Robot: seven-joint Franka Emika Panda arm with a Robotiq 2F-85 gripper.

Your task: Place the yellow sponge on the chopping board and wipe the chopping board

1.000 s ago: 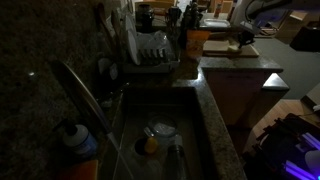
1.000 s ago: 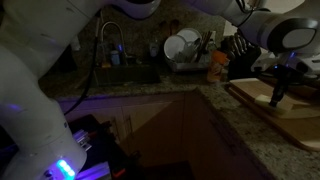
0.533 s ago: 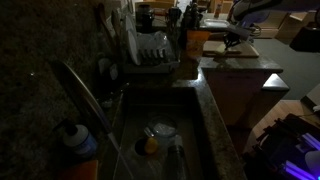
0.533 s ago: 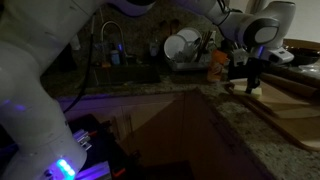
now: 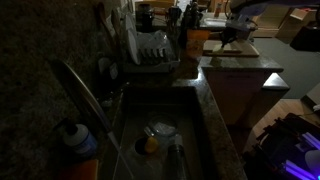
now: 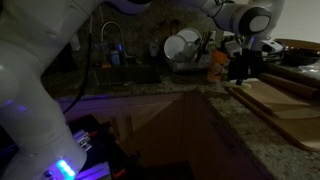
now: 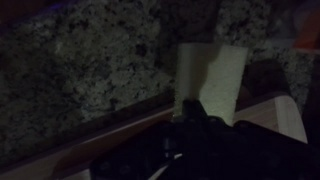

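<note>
The scene is dark. In the wrist view the pale-yellow sponge [image 7: 212,72] sticks out from my gripper [image 7: 222,105], which is shut on it. The sponge reaches past the edge of the tan chopping board [image 7: 288,115] over the speckled granite counter [image 7: 90,70]. In both exterior views the gripper [image 5: 226,38] [image 6: 241,78] is down at the end of the chopping board [image 5: 243,51] [image 6: 282,100] nearest the dish rack. The sponge is visible under the gripper there.
A dish rack with plates [image 5: 152,50] [image 6: 185,47] stands next to the board. An orange object [image 6: 217,68] sits just beside the gripper. The sink [image 5: 195,120] holds a bowl and an orange-yellow lump [image 5: 150,146]. The faucet [image 5: 85,95] arches over it.
The gripper has slid along the chopping board from its far part to the end nearest the dish rack, with the sponge in it.
</note>
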